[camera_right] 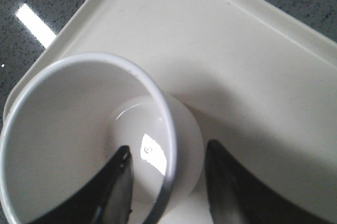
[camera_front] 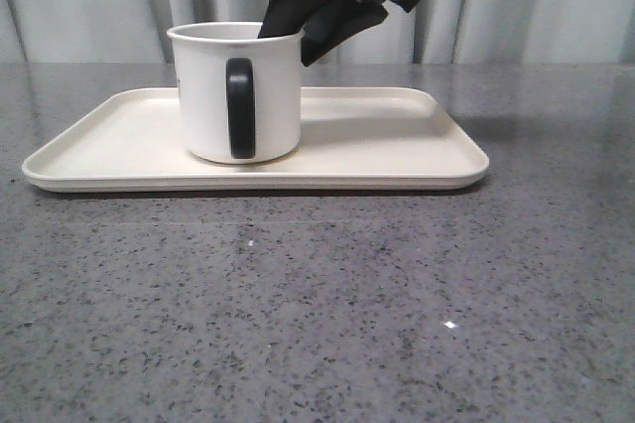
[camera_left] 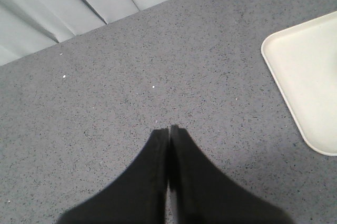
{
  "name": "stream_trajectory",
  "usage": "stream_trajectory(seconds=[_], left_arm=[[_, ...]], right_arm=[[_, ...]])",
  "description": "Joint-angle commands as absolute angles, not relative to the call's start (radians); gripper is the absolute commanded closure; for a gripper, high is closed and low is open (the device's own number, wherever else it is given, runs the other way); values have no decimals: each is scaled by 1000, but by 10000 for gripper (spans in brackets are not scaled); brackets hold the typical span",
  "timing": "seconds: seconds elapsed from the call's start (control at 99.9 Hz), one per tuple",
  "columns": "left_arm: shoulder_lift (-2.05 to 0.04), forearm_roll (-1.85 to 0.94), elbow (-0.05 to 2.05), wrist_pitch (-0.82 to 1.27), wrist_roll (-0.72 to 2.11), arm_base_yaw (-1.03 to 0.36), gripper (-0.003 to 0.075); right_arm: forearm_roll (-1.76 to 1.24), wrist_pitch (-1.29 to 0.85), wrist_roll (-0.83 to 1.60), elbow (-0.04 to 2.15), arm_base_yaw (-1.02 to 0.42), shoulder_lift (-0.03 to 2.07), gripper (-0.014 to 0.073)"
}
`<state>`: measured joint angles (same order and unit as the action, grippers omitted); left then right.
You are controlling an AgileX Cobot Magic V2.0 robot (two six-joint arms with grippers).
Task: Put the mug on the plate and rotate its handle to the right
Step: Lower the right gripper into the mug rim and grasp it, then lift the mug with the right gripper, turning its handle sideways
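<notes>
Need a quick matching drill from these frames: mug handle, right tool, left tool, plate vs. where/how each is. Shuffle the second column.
Column A
1. handle
2. right tool
3. left tool
4. plate

Column B
a. shut, over bare grey table beside the tray's corner
b. flat on the table, carrying the mug
c. pointing toward the front camera
d. open, one finger inside the mug, one outside its wall

Pairs: 1-c, 2-d, 3-a, 4-b
</notes>
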<state>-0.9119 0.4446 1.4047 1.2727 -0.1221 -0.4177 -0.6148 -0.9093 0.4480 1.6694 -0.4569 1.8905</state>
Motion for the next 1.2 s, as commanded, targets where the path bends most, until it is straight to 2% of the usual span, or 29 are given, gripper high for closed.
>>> stream_trajectory(seconds=[0.0, 0.1, 0.18, 0.46, 0.671, 0.911, 1.191], left_arm=[[-906, 473, 1425, 1232, -134, -419, 740], [-906, 473, 1425, 1232, -134, -419, 740], [-906, 473, 1425, 1232, -134, -419, 740], [-906, 473, 1425, 1232, -134, -419, 740], [-906, 473, 1425, 1241, -134, -419, 740], [-906, 473, 1425, 1241, -134, -419, 740], [-906, 473, 1425, 1241, -134, -419, 740]], right_arm=[[-650, -893, 461, 1705, -458, 1843, 411], [-650, -893, 461, 1705, -458, 1843, 573], [-650, -888, 461, 1705, -458, 1843, 669], [-650, -922, 467, 1746, -457, 1827, 653], [-648, -1087, 568, 1969, -445, 1824, 653], [-571, -1238, 747, 2161, -443, 1824, 653], [-554, -1319, 1031, 2178, -444, 1828, 654]])
